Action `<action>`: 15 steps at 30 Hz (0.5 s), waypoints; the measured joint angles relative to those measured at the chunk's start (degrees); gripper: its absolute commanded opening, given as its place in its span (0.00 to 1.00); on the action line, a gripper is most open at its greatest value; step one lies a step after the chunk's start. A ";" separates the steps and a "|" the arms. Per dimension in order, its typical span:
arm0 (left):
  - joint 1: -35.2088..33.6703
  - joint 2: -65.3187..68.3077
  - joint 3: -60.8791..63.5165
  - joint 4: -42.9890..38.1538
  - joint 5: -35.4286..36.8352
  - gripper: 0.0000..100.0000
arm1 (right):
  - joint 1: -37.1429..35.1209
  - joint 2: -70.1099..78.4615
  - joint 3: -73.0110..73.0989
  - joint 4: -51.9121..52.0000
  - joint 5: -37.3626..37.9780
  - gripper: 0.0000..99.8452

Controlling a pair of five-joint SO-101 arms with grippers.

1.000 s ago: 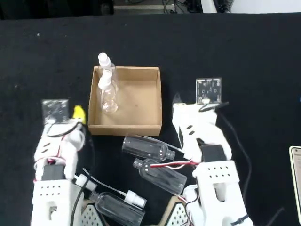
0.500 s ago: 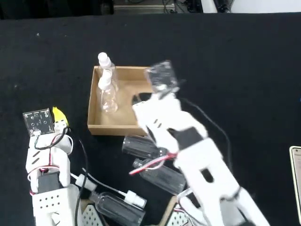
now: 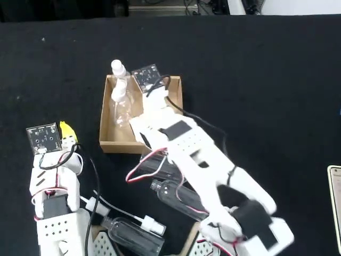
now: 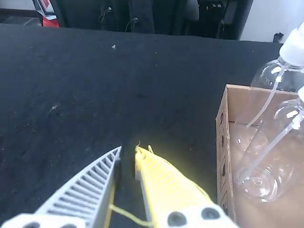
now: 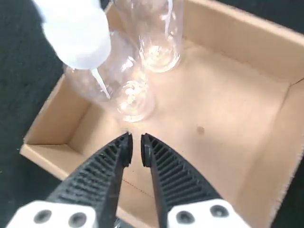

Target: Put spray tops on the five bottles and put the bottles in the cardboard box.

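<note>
The cardboard box (image 3: pixel 173 104) holds two clear bottles with white spray tops, standing upright along one wall (image 3: pixel 116 70) (image 3: pixel 120 101). My right gripper (image 5: pixel 134 140) hangs shut and empty above the box floor (image 5: pixel 218 118), close to the nearer bottle (image 5: pixel 116 85). The other boxed bottle (image 5: pixel 154 33) stands just beyond it. My left gripper (image 4: pixel 128 152) is shut on nothing over the black cloth beside the box (image 4: pixel 222 137). On the table lie two uncapped bottles (image 3: pixel 181 198) (image 3: pixel 154 166), a capped bottle (image 3: pixel 130 234) and a loose spray top (image 3: pixel 94 205).
The right arm (image 3: pixel 186 154) stretches over the lying bottles and the box's near wall. The left arm (image 3: pixel 53 176) stands left of the box. A flat white object (image 3: pixel 335 186) lies at the table's right edge. Black cloth (image 3: pixel 266 80) extends behind and right of the box.
The right arm has swung from beside the box's right wall to over the box, beside the standing bottles. The left arm shifted left, then stayed still.
</note>
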 measured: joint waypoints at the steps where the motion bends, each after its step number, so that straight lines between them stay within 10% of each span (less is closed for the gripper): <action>1: 0.00 0.00 0.00 0.00 0.00 0.03 | 0.00 1.23 -0.62 0.00 -0.09 0.01; 15: 0.00 0.00 0.00 0.00 0.00 0.03 | -3.16 7.91 -3.43 -4.84 -5.98 0.01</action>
